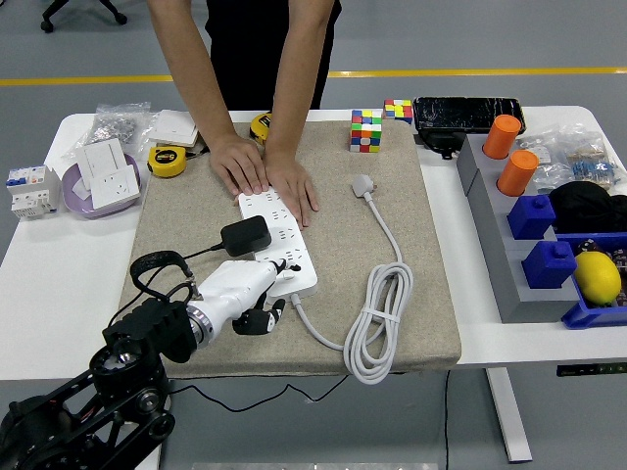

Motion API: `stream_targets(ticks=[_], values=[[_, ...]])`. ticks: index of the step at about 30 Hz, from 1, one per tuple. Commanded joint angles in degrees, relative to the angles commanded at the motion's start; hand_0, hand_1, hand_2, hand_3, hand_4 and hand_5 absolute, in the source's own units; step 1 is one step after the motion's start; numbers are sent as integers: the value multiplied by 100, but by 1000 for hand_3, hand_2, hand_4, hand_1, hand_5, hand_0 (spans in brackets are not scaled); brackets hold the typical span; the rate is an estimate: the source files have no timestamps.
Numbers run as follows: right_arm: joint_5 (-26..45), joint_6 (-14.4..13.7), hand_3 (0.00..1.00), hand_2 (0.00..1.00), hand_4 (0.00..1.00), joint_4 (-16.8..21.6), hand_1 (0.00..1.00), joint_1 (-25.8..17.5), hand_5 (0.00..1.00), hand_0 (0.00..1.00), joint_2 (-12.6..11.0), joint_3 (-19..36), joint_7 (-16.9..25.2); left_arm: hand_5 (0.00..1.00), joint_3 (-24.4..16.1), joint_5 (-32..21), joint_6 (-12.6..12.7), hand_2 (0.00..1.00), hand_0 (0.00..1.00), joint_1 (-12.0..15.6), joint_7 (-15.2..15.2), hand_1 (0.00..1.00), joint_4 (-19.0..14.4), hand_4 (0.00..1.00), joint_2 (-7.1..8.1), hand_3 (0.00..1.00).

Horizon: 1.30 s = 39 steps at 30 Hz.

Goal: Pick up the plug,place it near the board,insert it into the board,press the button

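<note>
A white power strip [284,240] lies on the beige mat [176,211]. A black plug [246,235] sits on the strip's left side, its black cable looping back toward my arm. My left hand [257,297] is at the strip's near end. Its fingers are curled with nothing in them, and the upper fingertips [281,267] are over the strip's top face, near the middle of its width. A person's two hands [265,171] press flat on the strip's far end. My right hand is out of sight.
A white plug [363,183] and its coiled cable [377,328] lie right of the strip. Cubes [366,129], tape measures [168,160] and a bowl of sockets [103,181] line the back. Grey and blue bins [534,235] stand on the right.
</note>
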Motion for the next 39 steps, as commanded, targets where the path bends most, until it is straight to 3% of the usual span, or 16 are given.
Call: stream_targets(ticks=[7,26,32,33,36,39], values=[[-5,-1,753,712,998,0,704,12,998,794,-3,20,-6,95,72,82,106,146,158,-107,-93,42,410,439,-81,882],[-13,-1,753,712,998,0,703,22,998,795,1,64,-4,96,-54,157,3,146,159,-94,-82,41,516,436,-26,841],[-10,-2,753,712,998,0,703,23,998,796,5,70,-1,94,-62,210,-169,146,160,-72,-6,41,552,435,-11,827],[-11,-2,753,712,998,0,704,23,998,796,5,72,0,93,-61,211,-207,145,160,-74,12,41,554,432,-6,773],[-11,-1,753,712,998,0,704,22,998,796,8,73,0,93,-72,242,-446,145,160,-78,117,41,551,432,6,773],[-12,-3,753,712,998,0,703,25,998,794,7,77,-2,92,-66,245,-445,145,160,-73,96,41,535,430,18,739]])
